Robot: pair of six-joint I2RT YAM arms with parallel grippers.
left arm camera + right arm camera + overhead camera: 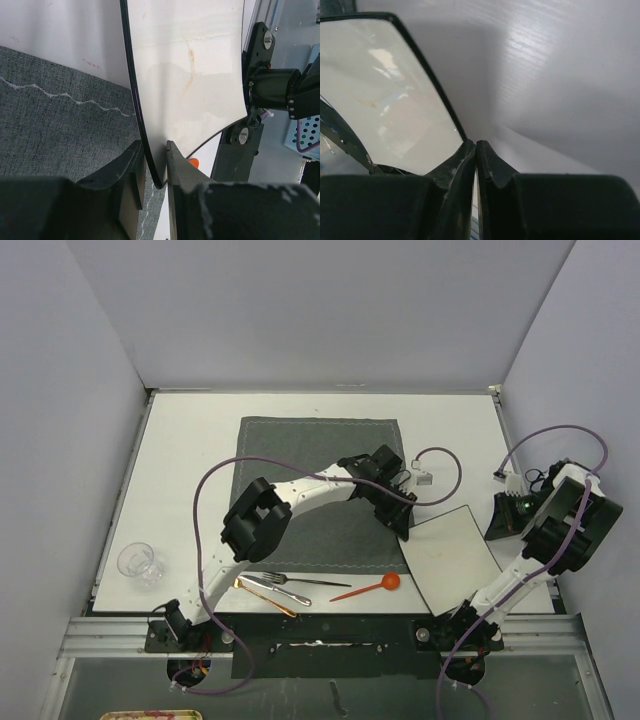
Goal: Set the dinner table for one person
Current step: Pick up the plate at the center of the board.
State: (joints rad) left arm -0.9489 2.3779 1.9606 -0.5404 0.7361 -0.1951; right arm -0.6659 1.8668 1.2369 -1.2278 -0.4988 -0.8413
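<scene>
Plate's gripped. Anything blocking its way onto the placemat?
Nothing visible. The left gripper clamps the plate rim at the placemat edge; only the left arm hangs over the mat. Fork, orange spoon and other cutlery lie on the dinner table off the mat's near edge.

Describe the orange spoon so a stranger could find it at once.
Find the dark grey placemat on the white table. Off its near edge lie the utensils; the orange spoon is rightmost, next to the square plate. It alone is bright orange; its neighbours are metal cutlery.
</scene>
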